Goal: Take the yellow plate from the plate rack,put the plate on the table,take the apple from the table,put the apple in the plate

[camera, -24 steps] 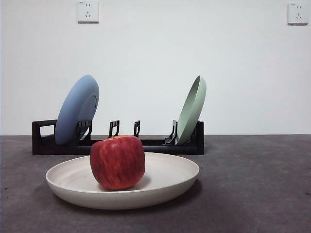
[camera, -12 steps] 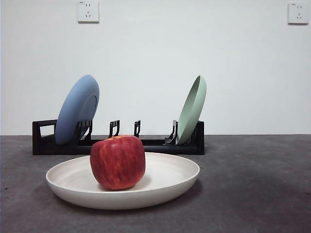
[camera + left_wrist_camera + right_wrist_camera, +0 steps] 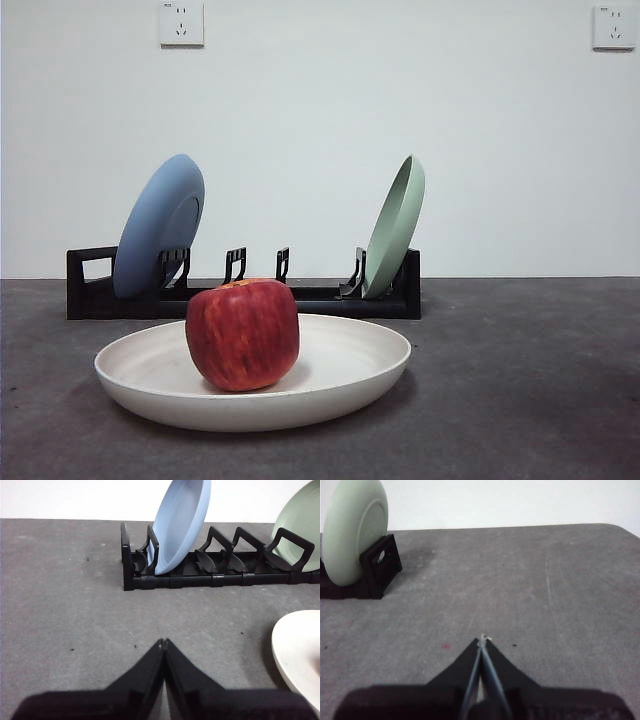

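Dark red rounded apple [image 3: 242, 334] sits inside wide cream matte plate [image 3: 340, 375] before black slotted rack [image 3: 300, 296]; firm, smooth, best gripped across its sides; 2 grippers, left gripper [image 3: 163, 642] and right gripper [image 3: 481, 639], closed, empty

No text, brand or number can be read anywhere. The two wall sockets [image 3: 181, 23] [image 3: 612, 27] each bear a tiny dark mark near the upper left corner, perhaps a logo, but too small to make out. The plates, rack, apple and bench show no lettering.
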You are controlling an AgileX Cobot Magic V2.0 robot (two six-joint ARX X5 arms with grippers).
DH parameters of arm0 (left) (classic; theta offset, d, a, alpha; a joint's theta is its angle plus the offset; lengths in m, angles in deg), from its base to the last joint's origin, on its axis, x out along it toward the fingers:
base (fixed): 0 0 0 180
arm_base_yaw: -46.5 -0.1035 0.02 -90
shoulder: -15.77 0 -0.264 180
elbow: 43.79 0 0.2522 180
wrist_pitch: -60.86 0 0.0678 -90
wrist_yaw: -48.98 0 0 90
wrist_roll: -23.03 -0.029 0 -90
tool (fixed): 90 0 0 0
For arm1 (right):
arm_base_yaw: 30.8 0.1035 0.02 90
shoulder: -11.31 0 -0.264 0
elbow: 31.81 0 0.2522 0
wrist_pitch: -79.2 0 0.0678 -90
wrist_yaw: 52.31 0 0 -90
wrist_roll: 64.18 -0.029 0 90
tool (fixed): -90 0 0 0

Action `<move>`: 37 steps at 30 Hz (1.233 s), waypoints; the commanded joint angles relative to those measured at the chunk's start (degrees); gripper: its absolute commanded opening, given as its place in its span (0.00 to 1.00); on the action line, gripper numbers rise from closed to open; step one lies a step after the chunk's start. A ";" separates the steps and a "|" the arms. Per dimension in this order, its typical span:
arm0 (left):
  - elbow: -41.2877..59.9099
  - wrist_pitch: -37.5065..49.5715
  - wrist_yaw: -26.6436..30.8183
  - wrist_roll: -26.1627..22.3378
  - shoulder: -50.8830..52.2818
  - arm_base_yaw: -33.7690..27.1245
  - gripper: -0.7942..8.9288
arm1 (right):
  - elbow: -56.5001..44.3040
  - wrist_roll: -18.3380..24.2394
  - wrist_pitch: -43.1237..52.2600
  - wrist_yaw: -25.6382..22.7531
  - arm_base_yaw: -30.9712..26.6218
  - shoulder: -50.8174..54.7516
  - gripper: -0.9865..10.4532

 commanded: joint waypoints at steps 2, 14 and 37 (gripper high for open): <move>0.57 0.35 0.02 0.22 -0.02 -0.17 0.08 | -0.50 -1.42 0.15 0.04 0.02 0.15 0.09; 0.57 0.33 0.02 0.20 -0.02 -0.20 0.08 | -0.48 -1.53 0.15 -0.17 0.02 0.09 0.09; 0.57 0.35 0.00 0.20 -0.02 -0.17 0.08 | -0.48 -1.53 0.15 -0.17 0.02 0.09 0.09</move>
